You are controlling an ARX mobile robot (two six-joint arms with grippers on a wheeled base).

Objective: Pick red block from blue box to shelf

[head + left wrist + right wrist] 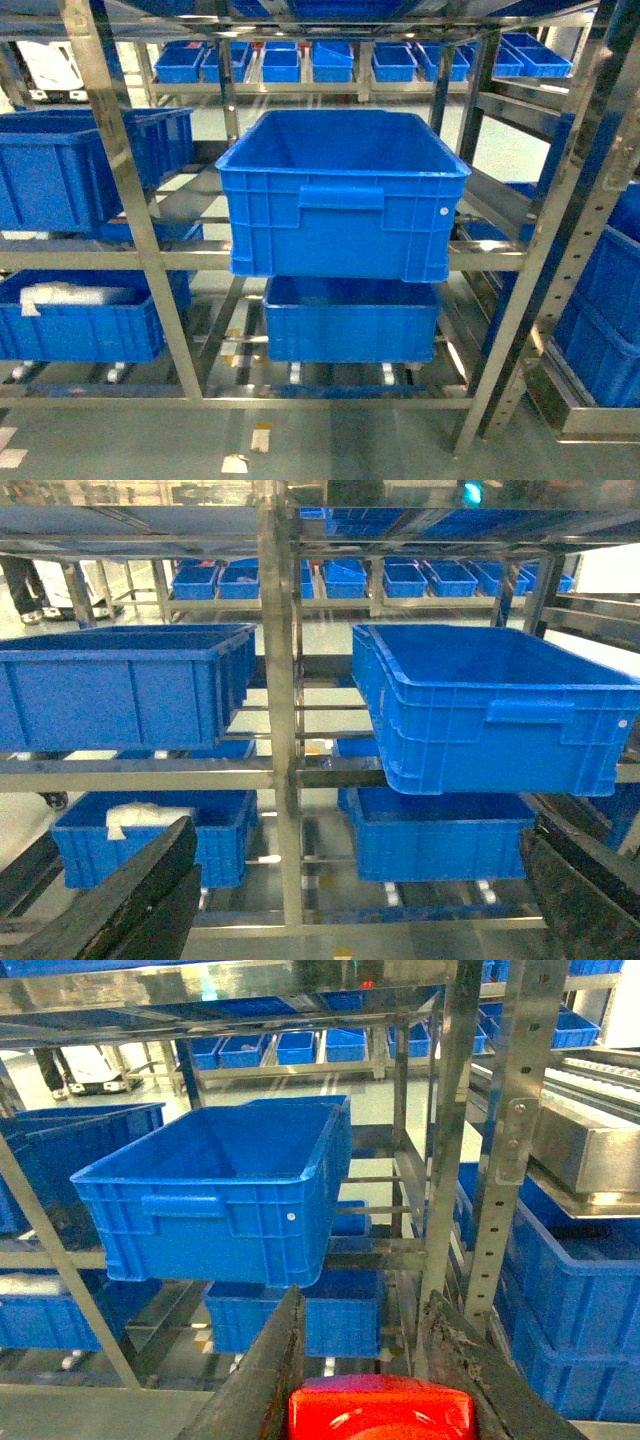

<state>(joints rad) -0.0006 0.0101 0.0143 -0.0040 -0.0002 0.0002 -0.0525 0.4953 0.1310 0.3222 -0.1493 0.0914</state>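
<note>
Red block held short of the rack

Steel shelf (150,260) fills the head view, its square posts and flat rails carrying large blue bins. One blue box (340,195) sits on the middle rail, jutting forward past the front rail, open top toward the camera; a lower bin (350,320) rests beneath it. No arm shows in the head view. Right gripper (380,1400) points at the rack from in front, its dark fingers (255,1380) clamped on the red block (380,1410). Left gripper (350,900) also faces the rack, fingers spread wide and holding nothing. No readable writing shows on any bin.
</note>
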